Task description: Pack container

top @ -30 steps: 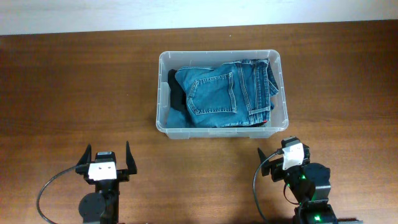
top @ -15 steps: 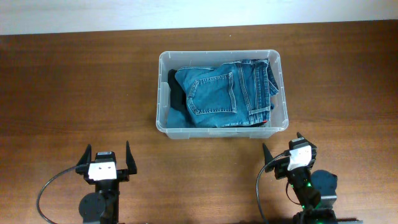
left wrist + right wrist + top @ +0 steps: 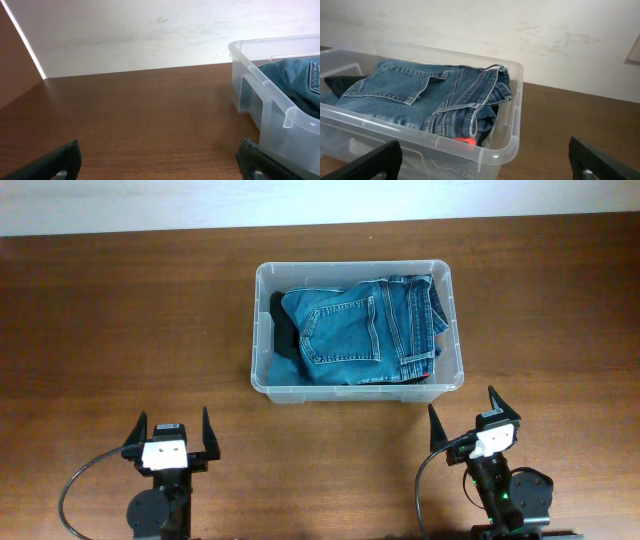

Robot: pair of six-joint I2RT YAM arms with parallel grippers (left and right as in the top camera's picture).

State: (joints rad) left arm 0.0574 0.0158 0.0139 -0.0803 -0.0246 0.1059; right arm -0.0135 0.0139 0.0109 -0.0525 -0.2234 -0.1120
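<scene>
The clear plastic container [image 3: 259, 330] stands at the middle of the table with folded blue jeans [image 3: 355, 328] on top of dark clothes inside. Its rim shows in the left wrist view [image 3: 260, 75] and the right wrist view [image 3: 485, 150], where the jeans [image 3: 425, 95] and a bit of red [image 3: 465, 141] show too. My left gripper [image 3: 167, 430] is open and empty near the front left edge. My right gripper [image 3: 470, 415] is open and empty just in front of the container's front right corner.
The brown wooden table [image 3: 120, 310] runs to a white wall [image 3: 150, 30] at the back. Black cables loop beside both arm bases at the front edge.
My right gripper has risen and moved a little right, and its fingers have spread open. The left arm and the container have not moved.
</scene>
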